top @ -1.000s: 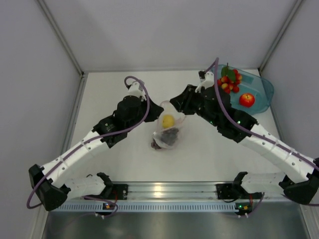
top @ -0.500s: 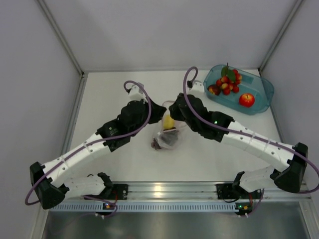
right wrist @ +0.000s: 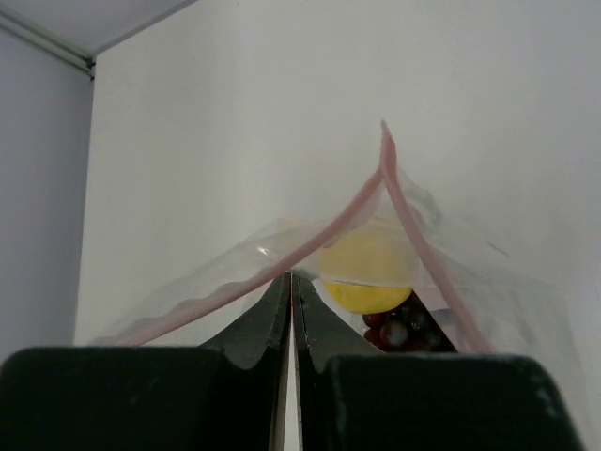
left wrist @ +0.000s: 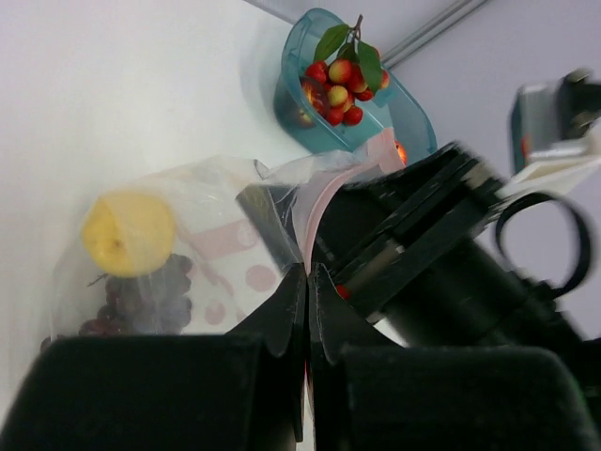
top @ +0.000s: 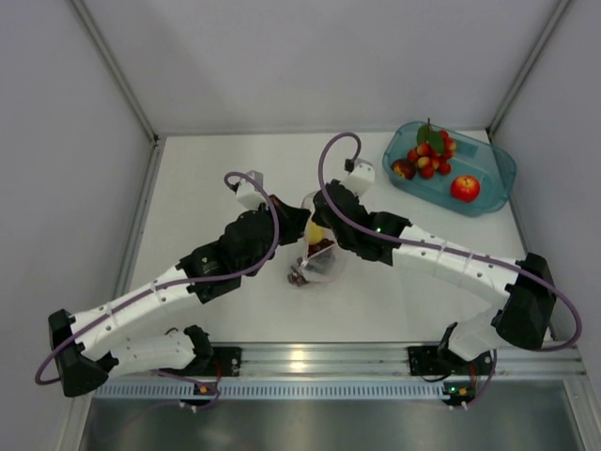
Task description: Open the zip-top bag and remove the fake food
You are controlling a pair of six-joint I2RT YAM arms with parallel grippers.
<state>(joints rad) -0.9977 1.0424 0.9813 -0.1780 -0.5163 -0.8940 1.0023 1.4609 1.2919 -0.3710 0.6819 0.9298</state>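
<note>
From above, the left gripper (top: 301, 229) and right gripper (top: 317, 223) stood tip to tip at the zip-top bag (top: 329, 269). In the left wrist view, shut jaws clamped its rim, with the lemon (left wrist: 129, 232) and grapes (left wrist: 141, 303) to their left. In the right wrist view, shut jaws stood empty just short of the pink zip strip (right wrist: 340, 222), the lemon just beyond.

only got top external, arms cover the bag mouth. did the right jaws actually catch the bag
Observer: No, the right wrist view shows the right jaws shut on nothing, just short of the zip-top bag's pink strip.
Operator: and the left
Observer: The left wrist view shows the left jaws shut on the bag's edge.
Operator: mouth open yet
Observer: Yes, in the right wrist view the two strips stand parted like a tent, lemon and grapes inside.
</note>
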